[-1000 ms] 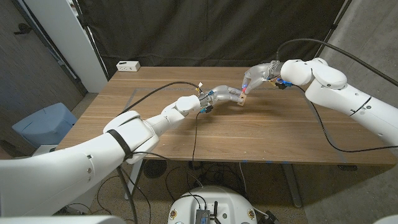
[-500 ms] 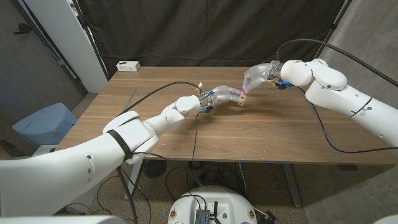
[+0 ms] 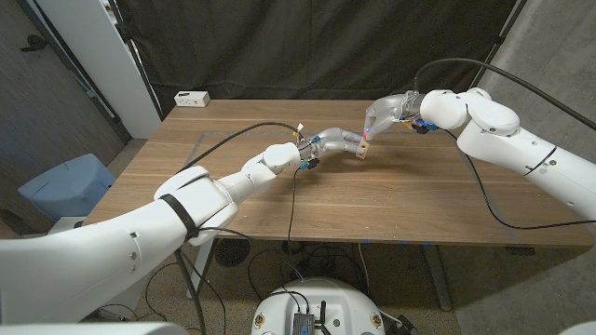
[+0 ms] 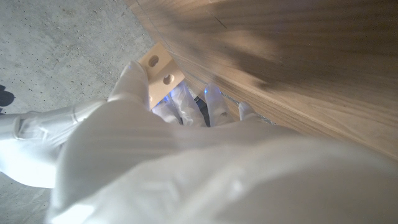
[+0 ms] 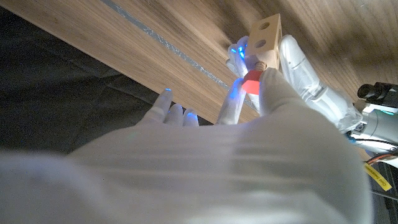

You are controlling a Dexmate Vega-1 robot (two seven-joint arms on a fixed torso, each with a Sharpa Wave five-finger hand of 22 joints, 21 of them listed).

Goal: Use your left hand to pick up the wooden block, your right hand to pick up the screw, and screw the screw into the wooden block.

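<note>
Almost nothing has moved over the last second: both arms stay where they were, meeting above the middle of the wooden table (image 3: 391, 200). The left hand (image 3: 337, 141) still grips the wooden block (image 3: 362, 147), a pale piece with two round holes in one face, holding it up off the tabletop. The right hand (image 3: 384, 115) reaches in from the other side and pinches the screw (image 5: 252, 83), which has a red head, pressing it against the block's end. A white box (image 3: 192, 98) sits at the table's far left corner.

table (image 3: 391, 200) near side: bare, passable | white box (image 3: 192, 98): far-left corner
</note>
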